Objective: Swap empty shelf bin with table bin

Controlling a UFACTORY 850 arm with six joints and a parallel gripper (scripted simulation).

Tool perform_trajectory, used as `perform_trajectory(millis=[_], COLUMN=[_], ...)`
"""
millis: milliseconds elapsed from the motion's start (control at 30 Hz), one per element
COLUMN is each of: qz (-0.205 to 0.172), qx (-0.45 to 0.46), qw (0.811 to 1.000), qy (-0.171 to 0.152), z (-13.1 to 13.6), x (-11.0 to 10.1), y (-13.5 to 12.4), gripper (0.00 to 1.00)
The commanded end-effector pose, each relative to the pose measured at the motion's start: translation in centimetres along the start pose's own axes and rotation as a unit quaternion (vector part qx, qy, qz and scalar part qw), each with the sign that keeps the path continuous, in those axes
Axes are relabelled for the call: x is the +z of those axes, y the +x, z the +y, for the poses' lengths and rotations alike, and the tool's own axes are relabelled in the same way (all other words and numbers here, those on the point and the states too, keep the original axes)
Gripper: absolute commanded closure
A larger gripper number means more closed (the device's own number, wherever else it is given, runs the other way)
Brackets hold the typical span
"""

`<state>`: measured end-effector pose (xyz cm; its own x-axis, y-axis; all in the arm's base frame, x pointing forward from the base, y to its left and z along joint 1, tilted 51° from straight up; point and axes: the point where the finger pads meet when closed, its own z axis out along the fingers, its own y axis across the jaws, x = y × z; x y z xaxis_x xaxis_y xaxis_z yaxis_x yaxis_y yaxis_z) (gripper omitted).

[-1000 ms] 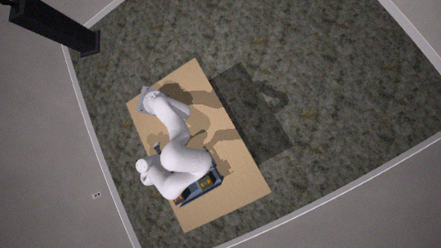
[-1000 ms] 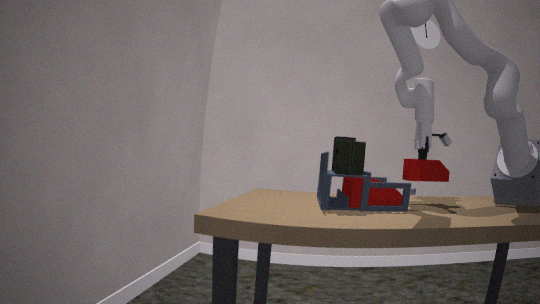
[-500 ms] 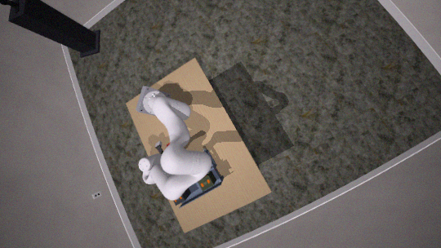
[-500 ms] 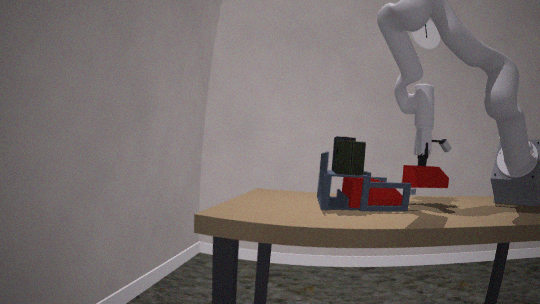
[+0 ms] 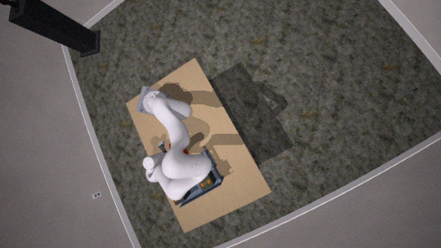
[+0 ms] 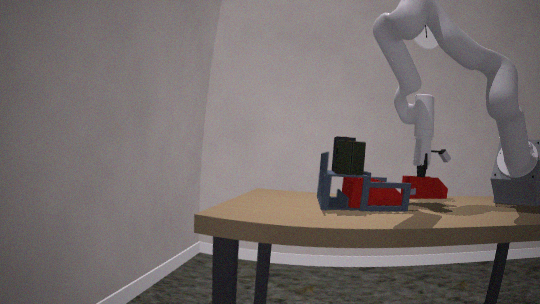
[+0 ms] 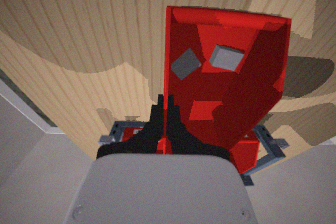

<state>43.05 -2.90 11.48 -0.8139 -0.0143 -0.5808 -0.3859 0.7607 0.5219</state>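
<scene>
My gripper point(image 6: 422, 171) point(image 7: 165, 103) is shut on the thin left side wall of a red open bin point(image 6: 426, 187) point(image 7: 230, 105). The bin holds two grey blocks point(image 7: 186, 63) point(image 7: 226, 57). In the side view it hangs level and low over the wooden table point(image 6: 280, 216) point(image 5: 241, 184), just to the right of the blue-grey shelf point(image 6: 365, 200) point(image 5: 215, 176) point(image 7: 270, 145). I cannot tell whether its base touches the table. Another red bin point(image 6: 372, 193) sits in the shelf's lower level. From overhead the arm hides the gripper; only a sliver of the held bin point(image 5: 185, 151) shows.
Two dark green bins point(image 6: 349, 156) stand on the shelf's upper board. Orange parts point(image 5: 205, 183) show in a shelf bin from overhead. The robot base point(image 6: 515, 191) point(image 5: 144, 103) stands at the table's far end. A black post point(image 5: 53, 23) stands on the floor.
</scene>
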Motion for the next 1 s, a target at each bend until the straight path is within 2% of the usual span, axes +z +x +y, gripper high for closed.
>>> perform_trajectory(millis=[0,233,967], qz=[-0.001,-0.001,-0.001], qx=[0.000,0.000,0.000], qw=[1.000,1.000,1.000], qy=[0.001,0.001,0.001], z=[-0.06,-0.05,-0.06], x=[0.79,1.45,1.69], y=[-0.07,-0.07,-0.07], gripper=[1.00,1.00,1.00])
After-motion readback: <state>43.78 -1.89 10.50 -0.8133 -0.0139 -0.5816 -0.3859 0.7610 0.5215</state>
